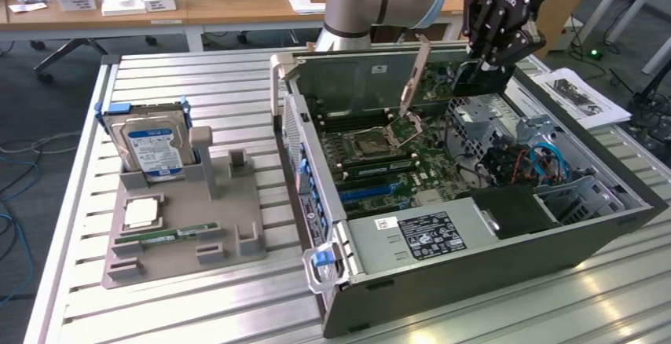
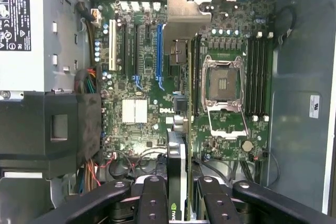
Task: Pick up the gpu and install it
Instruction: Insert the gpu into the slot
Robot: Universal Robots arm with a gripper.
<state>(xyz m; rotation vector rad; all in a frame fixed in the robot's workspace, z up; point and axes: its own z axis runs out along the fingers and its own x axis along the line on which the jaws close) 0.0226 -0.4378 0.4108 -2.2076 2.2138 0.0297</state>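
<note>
- hand [image 1: 485,65], upper right of the exterior view: about half closed, clamped on the gpu [image 1: 472,81]; nothing else in its hold.
- the gpu hangs above the open PC case [image 1: 587,226], over the motherboard [image 1: 419,163], clear of it and not seated.
- step in hand, I'd say: lining the card up w/ a slot. In the wrist view the gpu [image 2: 177,177] is edge-on and parallel to the blue slot [image 2: 159,56]. It looks offset toward the CPU socket [image 2: 223,85], so it prob needs a sideways nudge first.
- to do it well: card edge parallel to slot, bracket end toward the case's rear wall, no tilt. Watch the raised socket frame [image 1: 404,128] and cable bundle [image 1: 524,163]; both look like snag risks.
- look of the gpu: thin flat card w/ a dark face. A pale metal bracket [image 1: 414,77] on one end shows as a light strip. There's small logo print [image 2: 173,214] near the fingers [image 2: 152,198].
- hard drive [image 1: 152,148] and memory stick [image 1: 173,236] sit in the grey holder [image 1: 210,203], left of frame on the worktop [image 1: 210,312], well apart from the card.
</note>
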